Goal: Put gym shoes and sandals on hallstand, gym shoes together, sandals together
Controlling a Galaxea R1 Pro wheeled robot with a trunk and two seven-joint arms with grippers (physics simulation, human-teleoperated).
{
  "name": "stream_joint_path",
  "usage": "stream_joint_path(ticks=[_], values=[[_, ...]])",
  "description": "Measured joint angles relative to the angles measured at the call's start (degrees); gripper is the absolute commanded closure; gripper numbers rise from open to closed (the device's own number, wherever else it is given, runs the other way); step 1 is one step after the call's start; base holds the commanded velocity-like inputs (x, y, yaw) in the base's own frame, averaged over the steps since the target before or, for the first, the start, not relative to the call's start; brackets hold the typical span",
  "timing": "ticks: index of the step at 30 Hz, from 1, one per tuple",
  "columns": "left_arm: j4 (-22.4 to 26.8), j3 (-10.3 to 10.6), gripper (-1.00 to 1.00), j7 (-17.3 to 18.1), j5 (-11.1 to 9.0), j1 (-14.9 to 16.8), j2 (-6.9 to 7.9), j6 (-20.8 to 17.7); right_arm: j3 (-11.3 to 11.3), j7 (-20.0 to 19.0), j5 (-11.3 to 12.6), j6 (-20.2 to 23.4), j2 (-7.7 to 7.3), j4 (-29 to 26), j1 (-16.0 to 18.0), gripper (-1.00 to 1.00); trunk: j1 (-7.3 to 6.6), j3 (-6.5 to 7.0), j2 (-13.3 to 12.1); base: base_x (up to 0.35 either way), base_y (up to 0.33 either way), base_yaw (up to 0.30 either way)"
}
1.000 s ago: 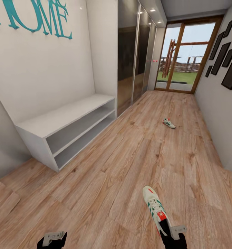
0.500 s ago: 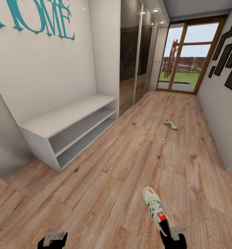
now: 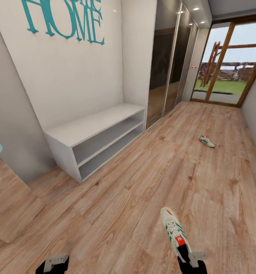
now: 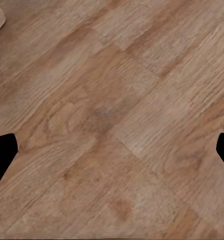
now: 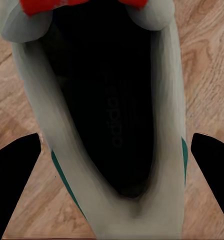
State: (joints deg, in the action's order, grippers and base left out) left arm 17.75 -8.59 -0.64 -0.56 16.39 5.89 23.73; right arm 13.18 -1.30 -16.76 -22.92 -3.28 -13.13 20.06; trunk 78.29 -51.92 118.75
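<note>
While the robot faces down the corridor, the right gripper holds one gym shoe by its heel end, toe pointing away over the corridor floor; in the right wrist view its fingers flank the shoe's collar. The left gripper hangs spread apart and empty above bare planks. A second gym shoe lies farther along the corridor, well short of the glass door. A white two-shelf bench stands against the left wall. The shoe is probably light, with a soft upper and a firmer sole; the heel collar seems the most secure hold.
</note>
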Motion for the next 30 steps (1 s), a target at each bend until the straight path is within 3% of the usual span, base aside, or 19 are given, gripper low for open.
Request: stream_joint_path(ticks=[30], values=[[-0.25, 0.2, -1.0, -0.32, -0.2, 0.0, -0.2, 0.07, 0.05, 0.06, 0.03, -0.06, 0.05, 0.88, 0.0, 1.0, 0.0, -1.03, 0.0, 0.0, 0.0, 0.272]])
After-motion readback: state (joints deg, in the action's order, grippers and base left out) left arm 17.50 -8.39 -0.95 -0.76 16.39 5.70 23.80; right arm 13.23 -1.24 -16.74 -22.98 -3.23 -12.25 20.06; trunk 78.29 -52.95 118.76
